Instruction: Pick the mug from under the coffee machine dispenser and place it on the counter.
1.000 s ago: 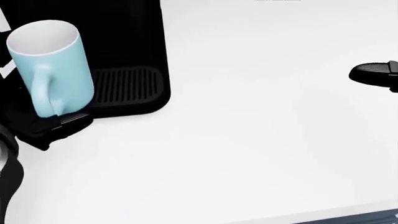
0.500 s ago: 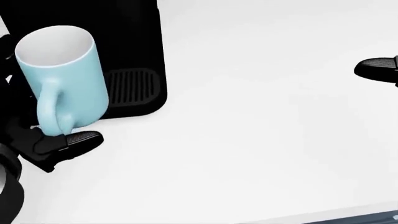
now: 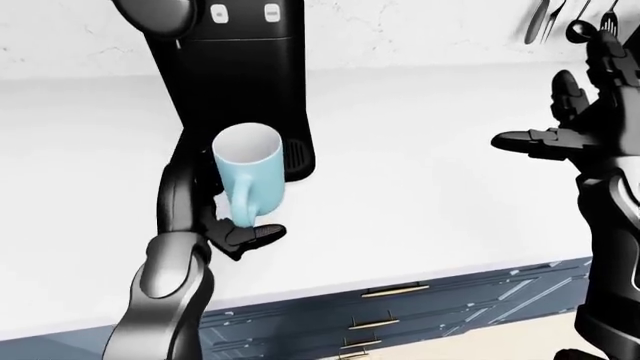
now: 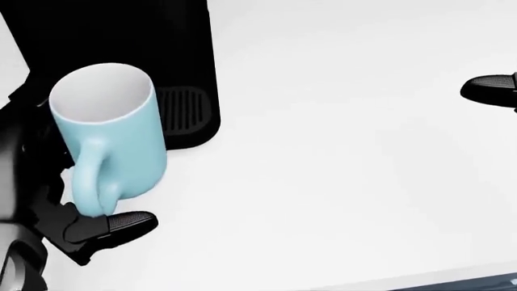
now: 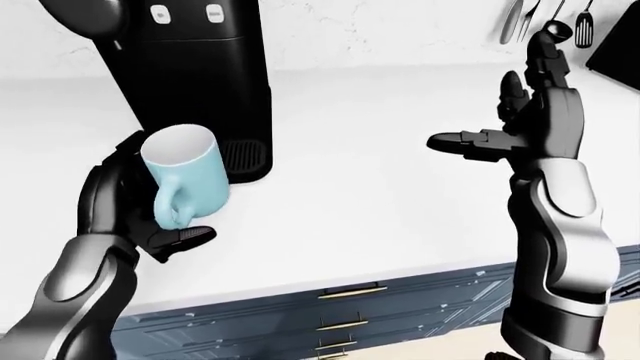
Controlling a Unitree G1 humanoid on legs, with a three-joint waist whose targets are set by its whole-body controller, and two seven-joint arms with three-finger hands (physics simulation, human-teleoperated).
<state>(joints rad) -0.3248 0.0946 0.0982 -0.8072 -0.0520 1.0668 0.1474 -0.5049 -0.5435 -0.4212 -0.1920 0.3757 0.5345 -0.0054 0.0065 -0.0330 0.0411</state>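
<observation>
Right-eye view: left hand [image 5: 150, 214] was clamped on light-blue mug [image 5: 186, 178], upright, lifted clear of coffee machine [image 5: 200, 82] drip tray. Right hand [image 5: 520, 124] spread wide, idle. You needed level lowering onto white counter [image 5: 380, 195], base flat before letting go.

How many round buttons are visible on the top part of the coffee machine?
2. Both sit side by side on the upper face of the coffee machine: the first button on the view's left, the second button to its right. Others may be hidden beyond the frame's top.
</observation>
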